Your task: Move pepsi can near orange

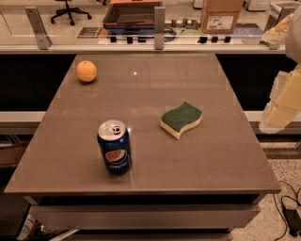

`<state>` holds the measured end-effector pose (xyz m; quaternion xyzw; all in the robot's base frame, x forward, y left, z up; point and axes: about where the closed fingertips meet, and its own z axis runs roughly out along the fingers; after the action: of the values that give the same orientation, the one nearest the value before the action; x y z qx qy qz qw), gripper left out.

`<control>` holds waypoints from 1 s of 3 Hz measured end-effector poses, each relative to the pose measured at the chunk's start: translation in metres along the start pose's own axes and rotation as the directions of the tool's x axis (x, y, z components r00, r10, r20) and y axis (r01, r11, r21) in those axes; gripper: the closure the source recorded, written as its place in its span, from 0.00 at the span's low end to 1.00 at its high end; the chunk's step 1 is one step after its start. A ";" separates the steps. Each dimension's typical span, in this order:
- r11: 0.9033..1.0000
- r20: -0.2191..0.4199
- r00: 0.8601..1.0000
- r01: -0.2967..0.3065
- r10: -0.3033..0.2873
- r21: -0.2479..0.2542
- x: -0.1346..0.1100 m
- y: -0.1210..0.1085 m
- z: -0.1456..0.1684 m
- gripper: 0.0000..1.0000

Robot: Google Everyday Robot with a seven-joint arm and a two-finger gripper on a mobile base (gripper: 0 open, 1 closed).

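The pepsi can stands upright near the front left of the grey-brown table; it is blue with a silver top and its round logo faces me. The orange sits at the table's far left corner, well apart from the can. My gripper is a pale cream shape hanging at the right edge of the view, beyond the table's right side and far from both the can and the orange. It holds nothing that I can see.
A green-and-yellow sponge lies right of the table's middle. A glass rail with metal posts runs behind the far edge. A cardboard box and an office chair stand beyond it. Cables lie on the floor at the right.
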<state>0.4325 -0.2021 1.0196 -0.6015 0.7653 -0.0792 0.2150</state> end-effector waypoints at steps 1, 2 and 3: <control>1.000 0.000 1.000 0.000 0.000 0.000 0.000 0.000 0.000 0.00; 1.000 0.038 0.999 -0.009 0.008 0.009 -0.006 0.001 -0.001 0.00; 0.999 0.132 0.991 -0.033 0.031 0.013 -0.019 0.008 0.003 0.00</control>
<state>0.4305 -0.1814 1.0185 -0.5915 0.7583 -0.0415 0.2708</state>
